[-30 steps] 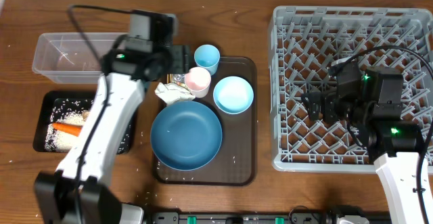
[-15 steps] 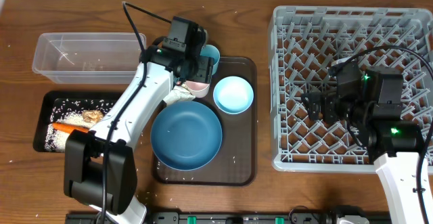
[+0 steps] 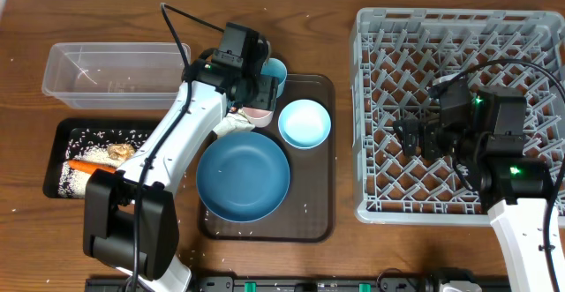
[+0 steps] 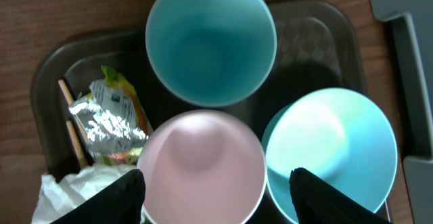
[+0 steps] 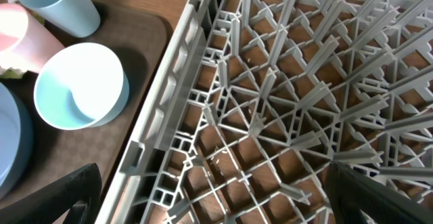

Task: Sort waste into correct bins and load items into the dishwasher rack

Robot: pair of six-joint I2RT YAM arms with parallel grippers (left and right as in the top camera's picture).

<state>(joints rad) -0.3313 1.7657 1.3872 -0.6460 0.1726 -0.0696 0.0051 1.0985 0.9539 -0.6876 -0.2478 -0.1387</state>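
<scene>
My left gripper (image 3: 256, 96) hangs open over the cups on the brown serving tray (image 3: 322, 205). In the left wrist view its fingers (image 4: 115, 198) stand on either side of the pink cup (image 4: 201, 166), apart from its rim. Behind it stands the light blue cup (image 4: 211, 41), and to the right the light blue bowl (image 4: 331, 139). The wrapper (image 4: 111, 119), a chopstick (image 4: 70, 122) and the napkin (image 4: 67, 193) lie to the left. The dark blue bowl (image 3: 243, 175) sits in front. My right gripper (image 3: 410, 138) is open and empty above the dishwasher rack (image 3: 459, 63).
The clear tub (image 3: 106, 76) stands at the back left. In front of it the black tray (image 3: 62, 146) holds rice, a carrot (image 3: 86, 165) and a brown lump (image 3: 122, 152). The rack's near wall (image 5: 159, 116) lies between the right gripper and the tray.
The left arm swung right from over the tub's end to above the cups, then stopped. The right arm has not moved.
</scene>
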